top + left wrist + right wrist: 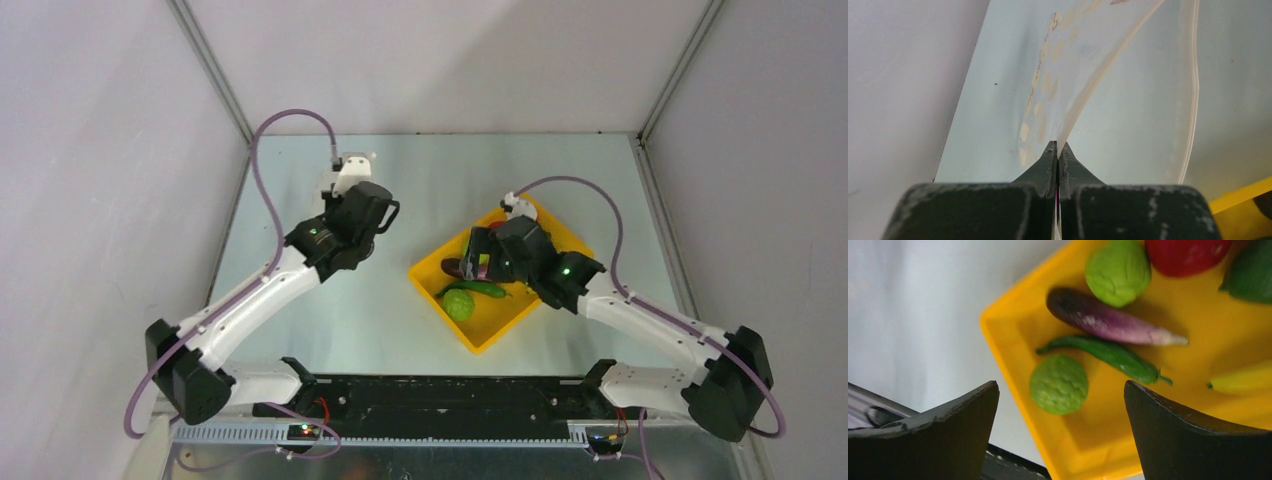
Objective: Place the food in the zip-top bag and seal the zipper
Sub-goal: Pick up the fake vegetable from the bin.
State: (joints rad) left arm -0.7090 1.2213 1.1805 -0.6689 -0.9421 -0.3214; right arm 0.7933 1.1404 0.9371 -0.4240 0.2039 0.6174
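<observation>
**Soft, even light; softer wrist views**

The top view is bright and even, with only faint shadows and a dull sheen on the table (440,170). In the right wrist view the yellow tray (1015,340) looks slightly blurred. The left wrist view is pale; the zip-top bag (1088,55) has washed-out beige dots.
</observation>
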